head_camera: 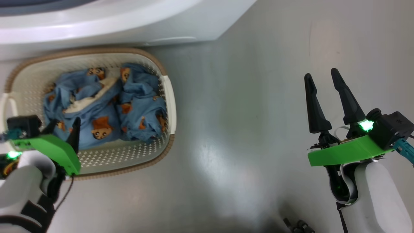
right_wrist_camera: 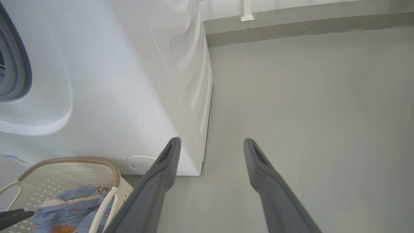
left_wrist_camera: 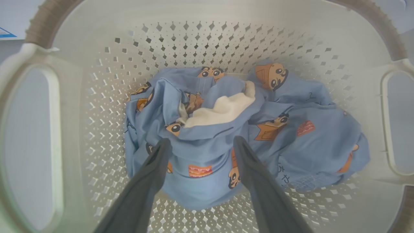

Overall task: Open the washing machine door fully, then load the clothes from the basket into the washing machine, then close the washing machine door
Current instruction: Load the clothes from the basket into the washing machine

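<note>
The clothes (head_camera: 129, 110) all lie in the basket (head_camera: 170, 97), which stands on the floor (head_camera: 242, 129) just beside the front of the washing machine (head_camera: 97, 26). So the loading has not begun, in my judgement, and the closing comes after it.

About the first step I am less sure. The right wrist view shows a grey ring (right_wrist_camera: 24, 64) at its left edge, probably the seal of the opening. The washing machine door itself I cannot make out, so I cannot tell if it is fully open.

The basket holds a crumpled pile of blue bear-print cloth with a white piece (left_wrist_camera: 223, 111) in the middle. The left tool (left_wrist_camera: 201, 140) is spread wide over the basket, still above the clothes, and it grips nothing. The right tool (head_camera: 321, 73) is also spread and empty, over bare floor, well apart from the basket.
</note>
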Controlling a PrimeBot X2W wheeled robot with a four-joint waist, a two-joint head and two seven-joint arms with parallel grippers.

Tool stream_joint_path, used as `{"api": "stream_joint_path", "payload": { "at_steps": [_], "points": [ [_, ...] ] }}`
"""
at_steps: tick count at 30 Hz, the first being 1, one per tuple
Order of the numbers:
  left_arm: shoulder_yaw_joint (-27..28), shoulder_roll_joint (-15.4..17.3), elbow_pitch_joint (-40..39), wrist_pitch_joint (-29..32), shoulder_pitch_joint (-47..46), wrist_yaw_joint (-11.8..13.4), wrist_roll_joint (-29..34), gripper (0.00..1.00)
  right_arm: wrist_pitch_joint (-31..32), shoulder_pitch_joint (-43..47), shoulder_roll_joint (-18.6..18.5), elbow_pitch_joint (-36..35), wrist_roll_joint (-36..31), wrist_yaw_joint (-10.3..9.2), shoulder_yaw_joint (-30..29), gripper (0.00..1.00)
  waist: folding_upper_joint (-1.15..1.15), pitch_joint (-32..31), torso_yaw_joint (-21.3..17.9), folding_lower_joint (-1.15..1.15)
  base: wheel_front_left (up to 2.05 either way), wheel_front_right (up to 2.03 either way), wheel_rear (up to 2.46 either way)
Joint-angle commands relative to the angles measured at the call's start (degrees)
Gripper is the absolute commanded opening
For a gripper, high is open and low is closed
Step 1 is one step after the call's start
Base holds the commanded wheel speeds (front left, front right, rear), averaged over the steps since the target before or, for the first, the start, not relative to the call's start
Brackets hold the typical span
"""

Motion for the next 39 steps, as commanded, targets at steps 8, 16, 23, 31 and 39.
{"api": "stream_joint_path", "payload": {
  "at_steps": [8,16,23,31,39],
  "points": [
    [-4.34,4.90,2.07,3.36,-4.38,-0.09,-4.19,1.00,-0.68,-0.37,0.65,-2.05,-0.40,0.09,2.22,1.00,0.00,4.68,-2.92,0.00,0.00,0.00,0.00],
    [-8.56,6.62,2.52,6.00,-6.72,-0.09,-6.89,1.00,-0.68,-1.08,0.67,-2.91,0.93,0.09,3.59,1.00,0.00,6.60,-4.69,0.00,0.00,0.00,0.00],
    [-11.42,6.82,2.95,7.26,-7.82,-0.09,-10.36,0.43,-0.68,-1.08,0.68,-3.16,1.22,0.09,4.35,1.00,0.00,6.90,-5.35,0.00,0.00,0.00,0.00],
    [-13.94,5.41,1.63,6.34,-6.61,-0.09,-15.25,0.00,-0.68,-0.72,0.68,-2.31,0.51,0.09,4.09,1.00,0.00,3.46,-3.45,0.00,0.00,0.00,0.00],
    [-15.17,5.06,0.67,0.79,-2.41,-0.09,-19.42,0.00,-0.68,1.05,0.68,0.59,-0.04,0.09,4.36,1.00,0.00,-5.29,-1.20,0.00,0.00,0.00,0.00]
  ]
}}
